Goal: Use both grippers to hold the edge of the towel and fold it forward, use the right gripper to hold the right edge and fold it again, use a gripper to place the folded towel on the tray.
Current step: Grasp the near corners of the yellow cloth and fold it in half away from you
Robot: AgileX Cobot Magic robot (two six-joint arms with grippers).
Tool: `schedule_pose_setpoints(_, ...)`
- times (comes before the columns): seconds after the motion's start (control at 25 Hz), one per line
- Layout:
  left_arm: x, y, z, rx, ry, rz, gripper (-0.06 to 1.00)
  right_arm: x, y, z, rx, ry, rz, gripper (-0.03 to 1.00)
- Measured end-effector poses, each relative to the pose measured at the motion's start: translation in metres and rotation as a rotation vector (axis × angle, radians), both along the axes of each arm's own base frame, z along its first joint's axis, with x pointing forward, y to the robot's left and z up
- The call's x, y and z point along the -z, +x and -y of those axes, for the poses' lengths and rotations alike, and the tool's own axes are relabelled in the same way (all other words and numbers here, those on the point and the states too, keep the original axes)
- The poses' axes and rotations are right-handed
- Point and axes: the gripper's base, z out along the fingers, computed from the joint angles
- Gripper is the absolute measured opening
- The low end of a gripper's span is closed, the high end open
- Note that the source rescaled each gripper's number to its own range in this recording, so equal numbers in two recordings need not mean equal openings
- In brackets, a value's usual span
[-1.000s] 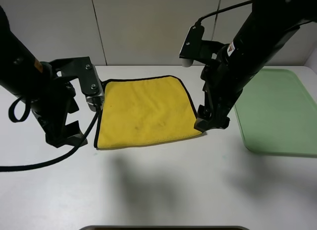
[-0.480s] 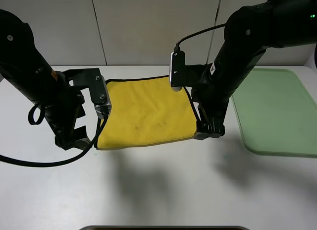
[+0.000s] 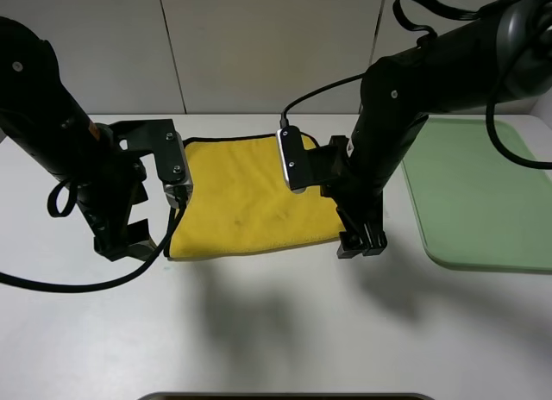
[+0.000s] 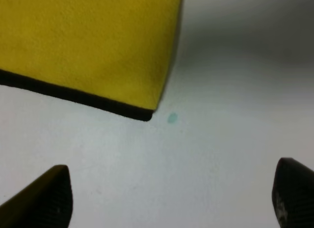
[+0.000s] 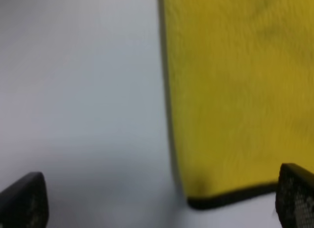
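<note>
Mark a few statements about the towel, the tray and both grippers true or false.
1. The towel lies flat on the table. True.
2. The towel is on the tray. False: it lies on the table, beside the tray.
3. The right gripper is open. True.
4. The left gripper grips a towel corner. False: it is open, with the corner apart from its fingertips.
5. The tray is blue. False: it is green.

I get bright, even light from overhead; soft shadows fall on the bench [image 3: 276, 331] in front of the towel [image 3: 241, 202]. Both wrist views are blurred, the towel's weave smeared.
</note>
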Motion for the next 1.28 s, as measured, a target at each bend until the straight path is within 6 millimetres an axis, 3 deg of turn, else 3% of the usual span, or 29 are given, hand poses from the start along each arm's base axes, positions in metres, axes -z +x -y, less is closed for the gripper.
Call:
schedule_pose_setpoints(0.2,0.000,0.000,0.000,0.000,0.000,-0.001,0.81,0.017,-0.002,-0.010,-0.080,-0.016,0.001,1.00)
schedule_pose_setpoints(1.04,0.001,0.001,0.000,0.006,0.001,0.003,0.81,0.059,0.000,-0.008,-0.145,-0.120,-0.058,1.00)
schedule_pose_setpoints(1.28,0.024,0.009,0.005,0.008,0.021,-0.031,0.80,0.059,0.001,-0.008,-0.144,-0.118,-0.058,1.00)
